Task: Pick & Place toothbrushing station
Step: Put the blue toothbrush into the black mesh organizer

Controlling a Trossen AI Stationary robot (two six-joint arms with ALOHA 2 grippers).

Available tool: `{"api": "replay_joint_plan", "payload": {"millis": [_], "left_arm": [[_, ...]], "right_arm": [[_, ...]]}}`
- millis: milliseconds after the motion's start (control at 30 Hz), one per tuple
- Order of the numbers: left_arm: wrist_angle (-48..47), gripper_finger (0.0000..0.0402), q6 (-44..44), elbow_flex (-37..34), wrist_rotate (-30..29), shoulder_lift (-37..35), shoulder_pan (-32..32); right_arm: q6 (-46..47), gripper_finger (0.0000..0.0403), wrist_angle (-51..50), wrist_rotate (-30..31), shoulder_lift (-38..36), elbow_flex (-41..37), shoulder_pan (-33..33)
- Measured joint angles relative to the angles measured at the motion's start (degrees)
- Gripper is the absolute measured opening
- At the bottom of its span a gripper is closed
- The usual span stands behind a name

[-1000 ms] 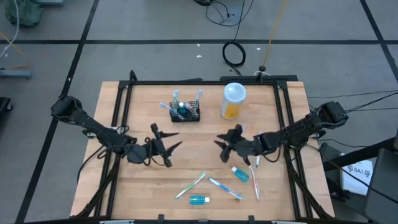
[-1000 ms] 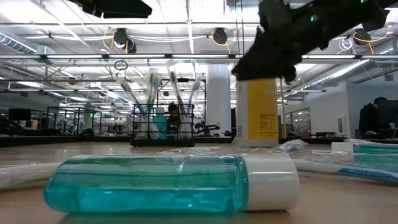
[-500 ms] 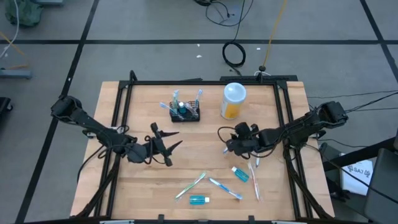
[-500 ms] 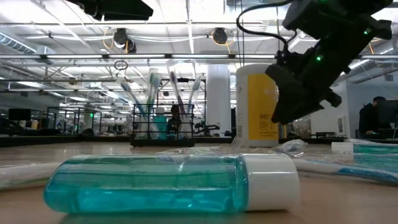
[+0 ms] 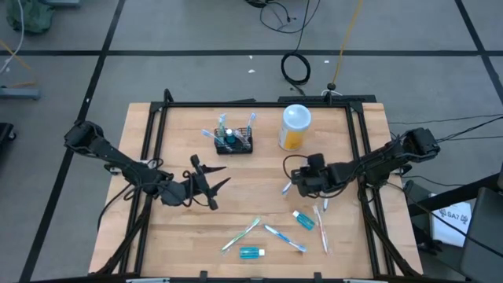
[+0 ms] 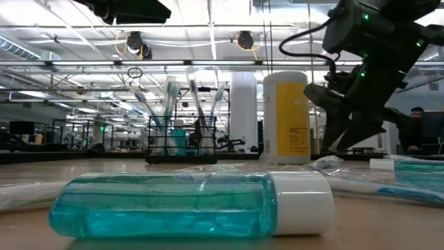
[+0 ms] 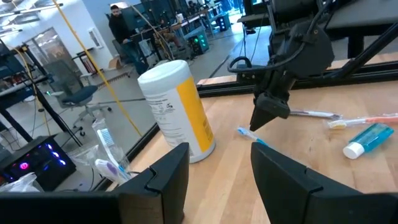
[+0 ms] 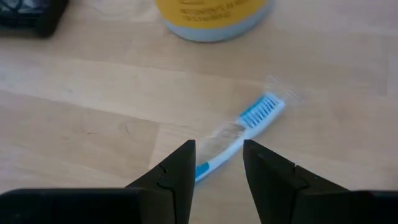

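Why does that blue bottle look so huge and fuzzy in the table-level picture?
Low view: the blue bottle lies right at the lens, so it looms large and soft, while the black rack behind stays sharper. High view: even light, faint shadows. Right wrist view: the toothbrush head looks smeared.

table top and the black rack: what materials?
Table: looks like wood, pale butcher-block planks with visible grain and seams, matte. Rack: dark thin bars, see-through slatted sides in the low view; probably coated wire or plastic, can't tell which.
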Motion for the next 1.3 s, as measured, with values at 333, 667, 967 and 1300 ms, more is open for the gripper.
{"api": "replay_joint_plan", "payload": {"millis": [333, 667, 967, 1300], "left_arm": [[0.0, 0.0179, 0.0, 0.0, 0.0, 0.0, 0.0], [0.0, 0.0179, 0.0, 0.0, 0.0, 0.0, 0.7], [0.0, 0.0179, 0.0, 0.0, 0.0, 0.0, 1.1], [-0.1, 0.0179, -0.6, 0.0, 0.3, 0.0, 1.1]], "right_arm": [[3.7, 0.013, 24.8, 0.2, -0.2, -14.2, -4.1], [-9.9, 0.0103, 46.3, 0.1, -0.1, -22.7, -7.5], [-23.1, 0.0005, 53.0, -1.0, 0.1, -22.9, -7.5], [-31.4, 0.0001, 60.4, 0.0, 0.1, -22.9, -7.5]]}}
